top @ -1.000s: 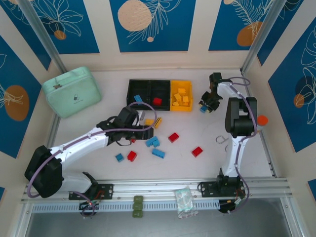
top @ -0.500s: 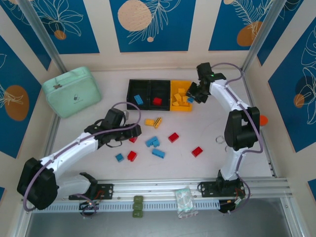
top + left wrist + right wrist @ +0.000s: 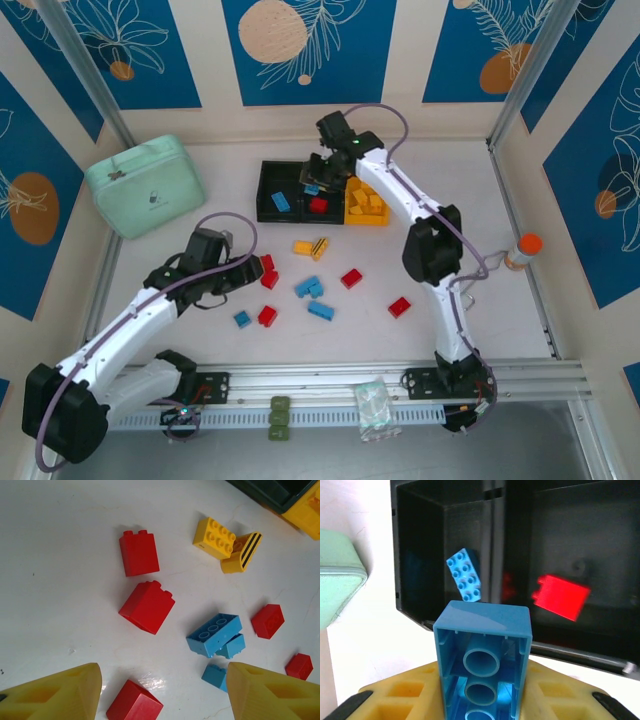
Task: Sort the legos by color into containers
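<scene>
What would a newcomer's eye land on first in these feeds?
Probably the right gripper clamped on a blue brick, poised over the black bins, one of which already has a second blue brick in it. Next come the loose bricks in red, blue and yellow scattered mid-table, with the left gripper open above them.

**Bricks, bins and extras, counted**

Loose on the bench (image 3: 470, 180) we count five red bricks (image 3: 146, 606), four blue bricks (image 3: 215, 634) and two yellow bricks (image 3: 214, 537), one of them black-striped. One blue brick (image 3: 465, 575) lies in a black bin (image 3: 420, 545) and one red brick (image 3: 561, 595) in the other black bin (image 3: 600, 540). One held blue brick (image 3: 482, 630) sits in the right end effector (image 3: 318, 183). With the one yellow bin (image 3: 370, 222), whose contents we cannot count, that makes three. One mint case (image 3: 145, 185), one bottle (image 3: 522, 250).
</scene>
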You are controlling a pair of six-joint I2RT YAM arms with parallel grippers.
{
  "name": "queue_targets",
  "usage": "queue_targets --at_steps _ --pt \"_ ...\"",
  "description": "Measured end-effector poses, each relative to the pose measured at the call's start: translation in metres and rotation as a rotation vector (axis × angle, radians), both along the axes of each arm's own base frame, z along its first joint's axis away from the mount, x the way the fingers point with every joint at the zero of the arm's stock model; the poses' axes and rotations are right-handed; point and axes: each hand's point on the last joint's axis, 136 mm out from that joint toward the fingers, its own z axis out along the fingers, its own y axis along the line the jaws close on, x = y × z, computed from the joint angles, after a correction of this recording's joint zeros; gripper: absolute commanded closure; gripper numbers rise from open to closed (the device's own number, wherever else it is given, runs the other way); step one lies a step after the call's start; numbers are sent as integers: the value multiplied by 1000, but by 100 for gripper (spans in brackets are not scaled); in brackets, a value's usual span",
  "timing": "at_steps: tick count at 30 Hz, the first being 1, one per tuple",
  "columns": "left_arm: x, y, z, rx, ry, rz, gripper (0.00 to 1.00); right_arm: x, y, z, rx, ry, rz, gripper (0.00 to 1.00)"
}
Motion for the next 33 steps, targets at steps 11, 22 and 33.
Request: queue_targets --at_steps 11,22,33 --pt "-14 8 -15 0 34 20 33 22 50 -33 48 16 59 62" --pt "-14 8 -15 0 35 22 34 23 59 -49 62 35 59 47" --pt "-14 7 -16 -6 42 32 34 27 61 -37 76 2 68 47"
